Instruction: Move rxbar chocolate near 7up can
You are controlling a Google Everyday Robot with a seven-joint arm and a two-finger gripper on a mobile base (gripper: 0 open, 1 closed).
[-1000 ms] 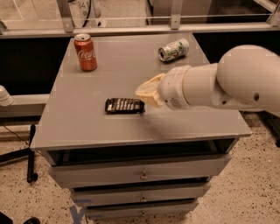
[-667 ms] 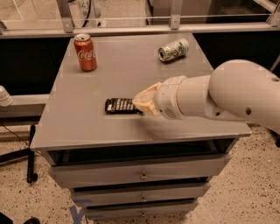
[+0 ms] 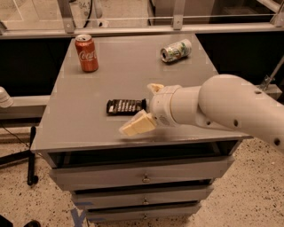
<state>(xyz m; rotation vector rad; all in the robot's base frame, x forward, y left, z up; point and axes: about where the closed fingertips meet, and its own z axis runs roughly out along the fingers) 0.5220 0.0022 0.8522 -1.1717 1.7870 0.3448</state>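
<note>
Rxbar chocolate (image 3: 125,106) lies flat on the table (image 3: 84,128), well apart from the tipped 7up can (image 3: 176,50), and I see my gripper (image 3: 138,108) spread wide at its right end, gripping nothing.

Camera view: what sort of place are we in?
Probably a lab or workshop: a grey drawer cabinet, speckled floor and glass partition behind. The gripper, open, straddles one end of the chocolate bar.

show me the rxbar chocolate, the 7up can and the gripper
rxbar chocolate (image 3: 122,107): camera view, wrapper middle
7up can (image 3: 176,50): camera view, its side
gripper (image 3: 138,107): camera view, between fingertips, by the bar's end
</note>
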